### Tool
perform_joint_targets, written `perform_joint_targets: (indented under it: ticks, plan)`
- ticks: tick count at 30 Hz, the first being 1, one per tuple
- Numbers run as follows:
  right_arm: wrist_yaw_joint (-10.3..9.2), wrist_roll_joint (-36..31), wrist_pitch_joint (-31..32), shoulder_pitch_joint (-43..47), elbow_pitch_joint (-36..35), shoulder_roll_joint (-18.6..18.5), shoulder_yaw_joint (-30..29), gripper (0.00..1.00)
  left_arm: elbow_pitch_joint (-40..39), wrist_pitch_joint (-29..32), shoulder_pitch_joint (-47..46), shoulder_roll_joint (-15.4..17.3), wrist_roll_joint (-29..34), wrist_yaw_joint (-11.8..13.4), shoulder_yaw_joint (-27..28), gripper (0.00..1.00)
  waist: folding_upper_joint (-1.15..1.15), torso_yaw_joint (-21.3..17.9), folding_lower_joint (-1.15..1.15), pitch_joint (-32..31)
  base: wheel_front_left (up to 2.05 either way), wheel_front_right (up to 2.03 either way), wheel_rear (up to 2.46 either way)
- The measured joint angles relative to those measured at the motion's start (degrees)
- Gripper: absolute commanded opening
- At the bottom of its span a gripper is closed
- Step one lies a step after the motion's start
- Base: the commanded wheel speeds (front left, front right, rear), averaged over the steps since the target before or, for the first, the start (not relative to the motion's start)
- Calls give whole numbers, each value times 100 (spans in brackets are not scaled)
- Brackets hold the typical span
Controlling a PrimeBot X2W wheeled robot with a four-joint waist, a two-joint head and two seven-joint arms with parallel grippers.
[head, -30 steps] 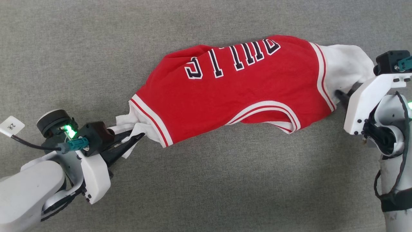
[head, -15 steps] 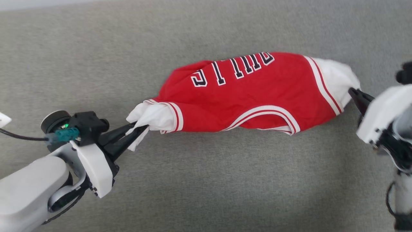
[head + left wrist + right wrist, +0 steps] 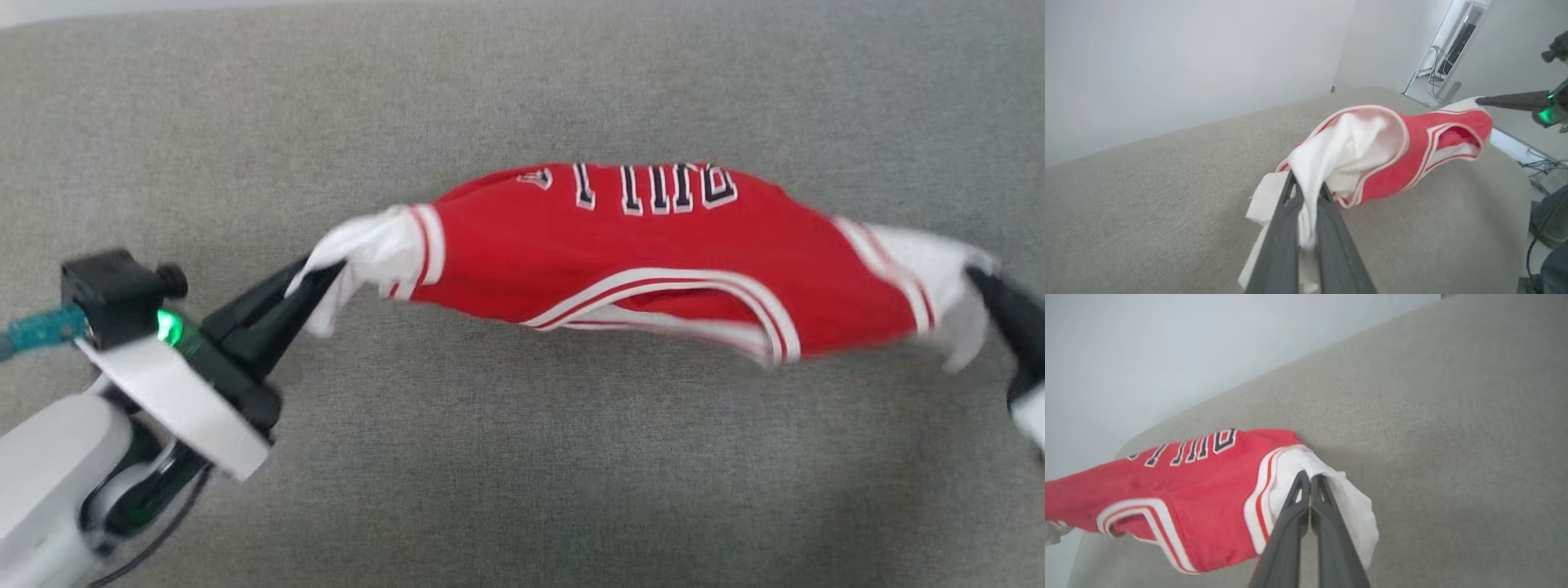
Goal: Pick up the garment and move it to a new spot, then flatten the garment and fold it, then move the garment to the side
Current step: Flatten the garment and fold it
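The garment [image 3: 653,253], a red jersey with white sleeves, striped trim and white-outlined dark lettering, hangs stretched between both arms above the grey surface. My left gripper [image 3: 314,273] is shut on its left white sleeve [image 3: 1331,163], the cloth pinched between the fingers [image 3: 1290,228]. My right gripper [image 3: 976,278] is shut on the right white sleeve [image 3: 1339,490], near the striped band. The collar opening [image 3: 678,298] faces me. In the right wrist view the jersey [image 3: 1167,486] sags away to the left. The right arm and sleeve are blurred in the head view.
A grey fabric-covered surface [image 3: 522,474] spreads under and around the garment. A pale wall [image 3: 1167,61] stands behind it. Beyond the far edge in the left wrist view are cables and equipment [image 3: 1453,45] on the floor.
Both grippers have lifted the garment off the surface, still holding the sleeves. The jersey now hangs taut and higher. The camera has tilted, showing the surface's far edge.
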Motion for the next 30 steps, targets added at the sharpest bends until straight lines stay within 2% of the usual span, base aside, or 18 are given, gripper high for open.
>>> perform_joint_targets:
  ticks: [1,2,3,4,6,7,12,18,23,24,27,30]
  plan:
    - [0,0,0,0,0,0,0,0,0,0,0,0,0,0,0,0,0,0,0,0,0,0,0]
    - [0,-94,-105,-508,213,56,100,0,-172,0,-61,-191,-498,0,155,0,0,4,0,66,0,0,0]
    - [0,-94,-105,-508,213,56,100,0,-172,0,-61,-191,-498,0,155,0,0,4,0,66,0,0,0]
    - [0,-292,-221,-1034,478,112,167,0,-204,0,-353,-277,-829,0,181,0,0,5,0,152,0,0,0]
    - [0,-498,-304,-1604,782,146,245,0,-121,0,-783,-257,-1143,0,133,0,0,3,0,266,0,0,0]
    - [0,-498,-304,-1604,782,146,245,0,-121,0,-783,-257,-1143,0,133,0,0,3,0,266,0,0,0]
    - [0,-981,-576,-3304,1635,249,505,0,472,276,-2028,-315,-1761,0,2,0,0,-23,0,628,0,0,0]
    - [0,-1263,-1529,-5526,3297,293,425,0,1634,557,-3565,-514,-2224,0,288,0,0,-112,0,1065,0,0,0]
    - [0,-1671,-2726,-7074,4468,308,320,0,2301,690,-4601,-813,-2404,0,437,0,0,-173,0,1188,0,0,0]
    - [0,-1803,-3190,-7546,4804,310,222,0,2429,571,-4968,-892,-2397,0,516,0,0,-167,0,1128,0,0,0]
    - [0,-2002,-3676,-8070,5276,307,98,0,2451,370,-5351,-928,-2361,0,590,0,0,-158,0,999,0,0,0]
    - [0,-2139,-3793,-8218,5651,307,71,0,2267,375,-5355,-918,-2538,0,528,0,0,-148,0,832,0,0,0]
